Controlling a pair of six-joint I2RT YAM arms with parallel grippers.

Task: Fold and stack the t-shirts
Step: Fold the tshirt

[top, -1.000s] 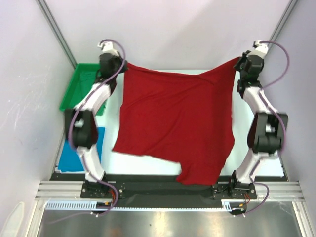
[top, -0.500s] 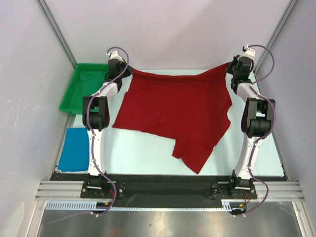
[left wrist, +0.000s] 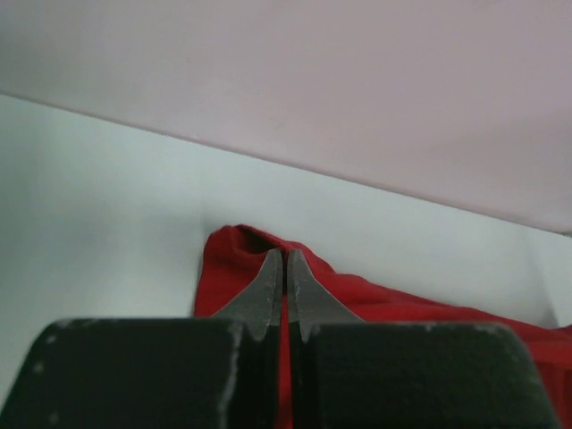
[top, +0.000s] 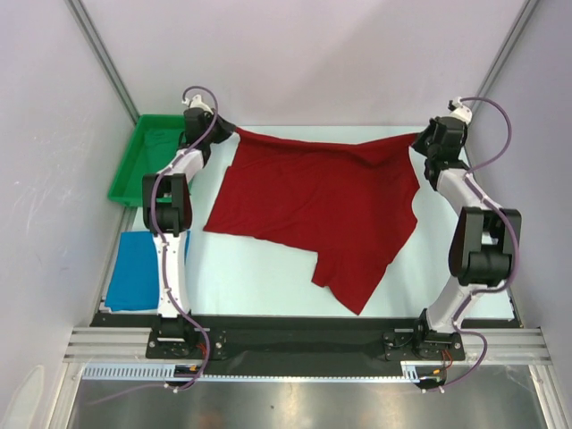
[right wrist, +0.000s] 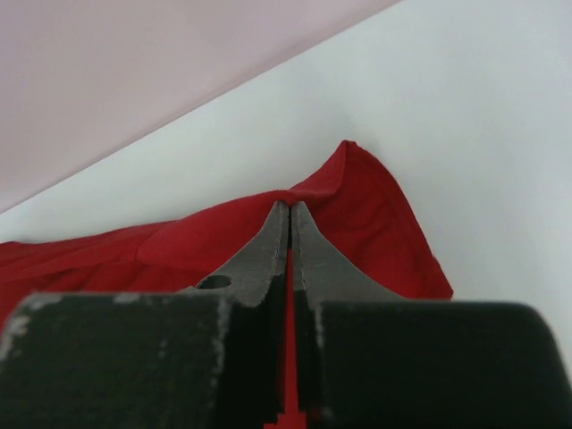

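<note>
While both arms stretched forward, the left gripper (left wrist: 280, 258) and right gripper (right wrist: 290, 207) clamped tight on the red t-shirt's (top: 313, 206) far corners; the left arm (top: 172, 255) overlapped the blue t-shirt's (top: 134, 273) edge.

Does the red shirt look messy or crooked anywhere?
Yes. The red t-shirt lies crooked: one part juts toward the near edge on the right, so its near hem makes a jagged step instead of a straight line. The left gripper and right gripper each pinch a far corner. Nothing looks torn or spilled.
</note>
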